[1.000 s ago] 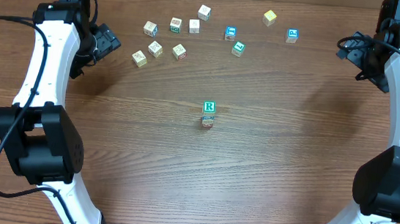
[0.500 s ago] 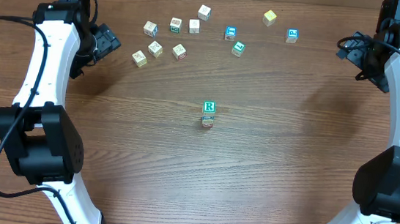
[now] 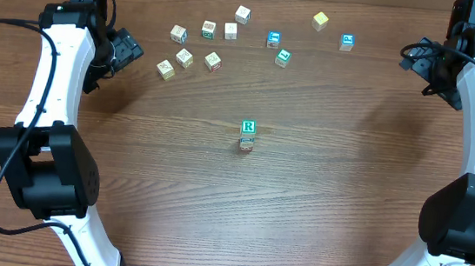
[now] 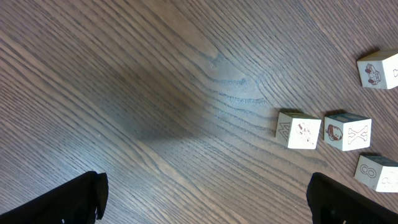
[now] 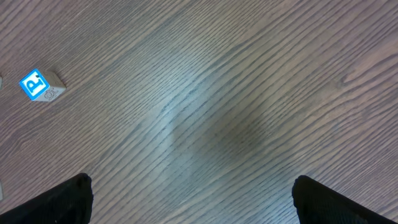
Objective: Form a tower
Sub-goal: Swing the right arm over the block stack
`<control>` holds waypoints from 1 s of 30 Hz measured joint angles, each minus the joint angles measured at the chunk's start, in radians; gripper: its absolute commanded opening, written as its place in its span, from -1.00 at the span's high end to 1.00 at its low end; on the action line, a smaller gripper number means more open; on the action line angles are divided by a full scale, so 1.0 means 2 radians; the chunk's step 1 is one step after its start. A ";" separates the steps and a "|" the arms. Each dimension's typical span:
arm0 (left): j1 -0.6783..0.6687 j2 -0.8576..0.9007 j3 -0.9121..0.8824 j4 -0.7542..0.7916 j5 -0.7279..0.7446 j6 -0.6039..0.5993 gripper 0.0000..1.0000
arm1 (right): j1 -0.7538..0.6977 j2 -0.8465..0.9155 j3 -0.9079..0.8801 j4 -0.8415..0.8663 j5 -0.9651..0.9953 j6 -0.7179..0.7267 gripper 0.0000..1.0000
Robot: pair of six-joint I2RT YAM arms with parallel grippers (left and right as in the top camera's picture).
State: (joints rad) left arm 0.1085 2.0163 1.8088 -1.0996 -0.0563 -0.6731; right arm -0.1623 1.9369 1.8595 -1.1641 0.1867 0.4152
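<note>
The tower (image 3: 248,135) is a narrow stack of small wooden cubes in the middle of the table, and its top cube shows a green R. My left gripper (image 3: 128,51) hangs open at the far left, well away from the tower. In the left wrist view its jaws (image 4: 208,205) are spread wide over bare wood, with only the dark fingertips (image 4: 78,198) showing. My right gripper (image 3: 420,65) is open at the far right. The right wrist view shows that gripper (image 5: 193,202) with only wood between its fingers.
Several loose alphabet cubes lie along the far side, from a cube (image 3: 166,69) near my left gripper to a blue-faced cube (image 3: 347,41) on the right. The left wrist view shows four cubes (image 4: 298,130) to the right. A blue cube (image 5: 38,85) appears in the right wrist view.
</note>
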 measured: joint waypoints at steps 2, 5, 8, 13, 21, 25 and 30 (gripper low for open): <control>0.000 0.000 0.000 0.000 0.000 0.000 -0.99 | 0.000 0.000 0.000 0.000 0.000 0.000 -1.00; 0.000 0.000 0.000 0.000 0.000 0.000 -0.99 | 0.000 0.000 0.000 0.022 -0.003 0.000 -0.52; 0.000 0.000 0.000 0.000 0.000 0.000 -0.99 | 0.000 0.000 0.001 0.036 -0.052 -0.007 -0.25; 0.000 0.000 0.000 0.000 0.000 0.000 -0.99 | 0.042 -0.001 0.122 -0.057 -0.104 -0.034 -0.36; 0.000 0.000 0.000 0.000 0.000 0.000 -0.99 | 0.198 -0.030 0.259 -0.197 -0.121 -0.053 -0.84; 0.000 0.000 0.000 0.000 0.000 0.000 -0.99 | 0.256 0.003 0.258 -0.237 -0.113 -0.048 -0.93; 0.000 0.000 0.000 0.000 0.000 0.000 -0.99 | 0.326 0.069 0.258 -0.260 -0.103 -0.028 -1.00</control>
State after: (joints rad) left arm 0.1085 2.0163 1.8088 -1.0996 -0.0559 -0.6731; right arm 0.4904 2.0750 2.3764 -1.6848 -0.0196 0.3592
